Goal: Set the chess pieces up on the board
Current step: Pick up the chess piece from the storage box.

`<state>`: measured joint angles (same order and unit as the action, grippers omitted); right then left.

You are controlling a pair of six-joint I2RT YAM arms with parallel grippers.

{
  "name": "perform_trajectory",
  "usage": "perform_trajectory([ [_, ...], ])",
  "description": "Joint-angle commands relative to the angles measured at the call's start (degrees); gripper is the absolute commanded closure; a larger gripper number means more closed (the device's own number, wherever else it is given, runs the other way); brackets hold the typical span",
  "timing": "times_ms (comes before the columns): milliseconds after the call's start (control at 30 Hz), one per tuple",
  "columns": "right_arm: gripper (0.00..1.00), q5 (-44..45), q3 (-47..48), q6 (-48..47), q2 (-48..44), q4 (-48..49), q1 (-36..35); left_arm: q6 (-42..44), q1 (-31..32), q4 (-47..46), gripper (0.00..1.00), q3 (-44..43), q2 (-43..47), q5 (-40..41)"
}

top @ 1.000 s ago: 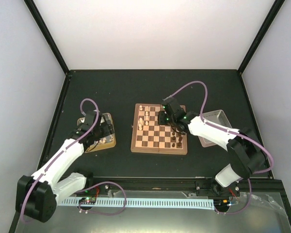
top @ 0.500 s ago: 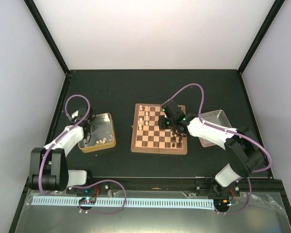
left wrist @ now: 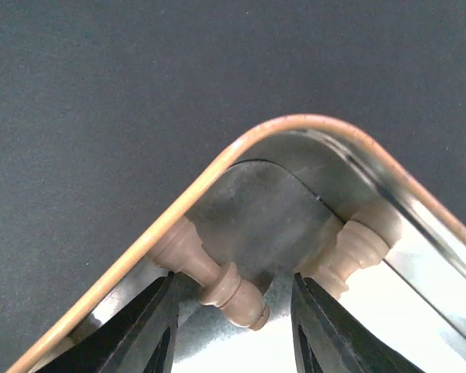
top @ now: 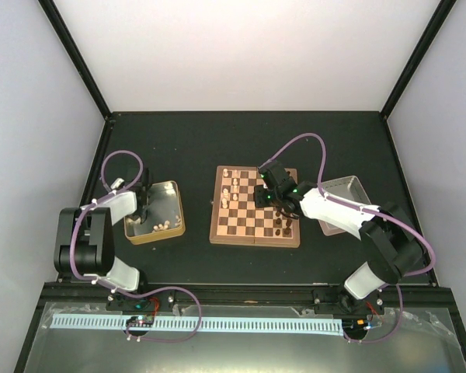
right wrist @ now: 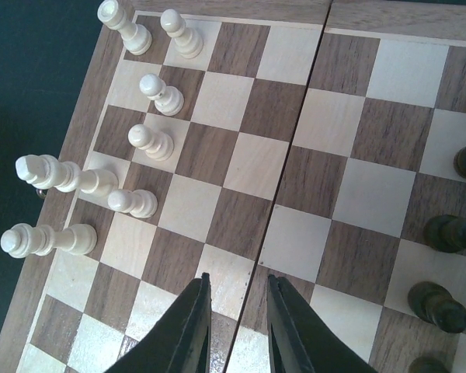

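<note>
L gripper [left wrist: 233, 280] low inside gold tin [left wrist: 217, 163], at left part of table [top: 186, 148], set in one rounded corner of it. Fingers [left wrist: 151, 342] partly open, not gripping. Pale piece [left wrist: 217, 281] lying on its side between them, base against tin wall, gap visible on both sides. Second pale piece [left wrist: 349, 247] just beside it, to the right in wrist view, also leaning on wall. Few loose pale pcs [top: 162, 226] at near side of tin in top view.

R gripper [right wrist: 238, 278] above board [right wrist: 295, 179], over its middle fold line. Fingers only narrowly apart, holding nothing.

Board in centre of table, well apart from tin. Standing pale pcs [right wrist: 159, 95] on squares at its left side, approx. seven in wrist view, in two uneven columns. Dark pcs [top: 283, 225] at right side, mostly toward near-right corner; exact count hard to tell. Grey tray [top: 348, 190] right of board, partly hidden by R arm.
</note>
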<state>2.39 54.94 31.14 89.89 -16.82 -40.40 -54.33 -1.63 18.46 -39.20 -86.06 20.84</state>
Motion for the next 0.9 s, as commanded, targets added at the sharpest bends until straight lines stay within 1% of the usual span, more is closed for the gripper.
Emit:
perform_trajectory([
  [0,0.79,-0.33,1.32,-0.98,0.49,-0.44,0.16,-2.20,-1.06,-1.93,0.59,-2.74,-1.44,0.91],
  [167,0.79,-0.63,1.50,-0.96,0.19,-0.54,0.21,-3.06,-2.20,-2.03,0.58,-2.61,-1.94,-0.63],
  [333,0.79,-0.32,1.07,-0.88,-0.47,-0.67,0.19,-3.49,-3.40,-1.35,0.56,-2.57,-2.27,-3.12],
  [533,0.79,-0.15,1.06,-0.71,-1.05,-0.73,0.18,-4.76,-4.54,3.50,0.64,-4.96,-3.23,-3.38],
  [867,0.79,0.71,-0.05,-0.55,-2.70,-0.36,0.21,-3.85,-4.28,4.05,0.81,-2.03,1.59,-5.42],
])
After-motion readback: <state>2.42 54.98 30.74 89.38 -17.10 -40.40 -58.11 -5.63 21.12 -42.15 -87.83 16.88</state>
